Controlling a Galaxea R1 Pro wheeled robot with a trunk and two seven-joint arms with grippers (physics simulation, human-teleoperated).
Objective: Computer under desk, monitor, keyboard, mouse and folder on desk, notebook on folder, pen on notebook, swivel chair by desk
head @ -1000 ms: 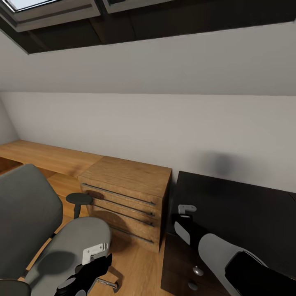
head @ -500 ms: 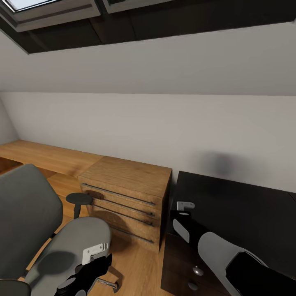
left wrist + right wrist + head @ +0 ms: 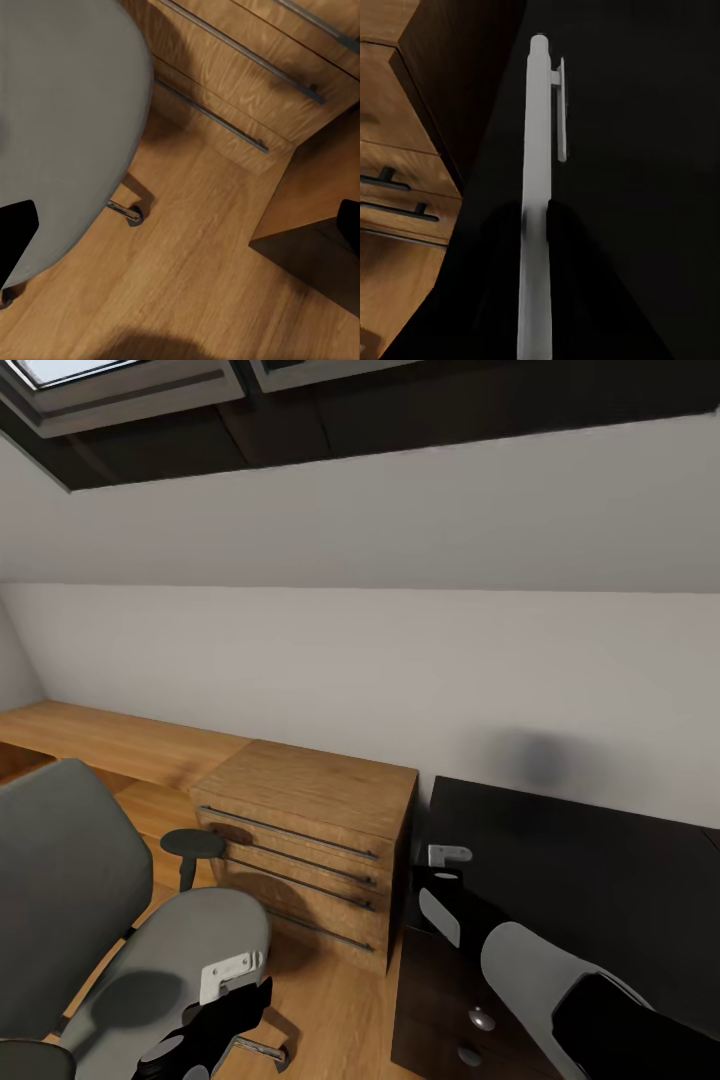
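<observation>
The right gripper (image 3: 534, 225) is clenched on the thin white-silver pen (image 3: 537, 150), which sticks out lengthwise past the jaws with its clip to one side. In the head view that arm hangs over the near corner of the glossy black tabletop (image 3: 600, 870), just beside the light oak four-drawer cabinet (image 3: 305, 830).

The left gripper (image 3: 180, 225) has its jaws spread wide and holds nothing — below it lie the light wood floor (image 3: 210, 277) and the seat of the grey padded swivel chair (image 3: 170, 950), whose seat is bare where it shows.

No folder or notebook shows on this stretch of black top, so the pen probably has further to travel. Carry it level and keep the squeeze firm, since a slim round barrel can swivel; lower it flat before letting go, so it does not roll.
</observation>
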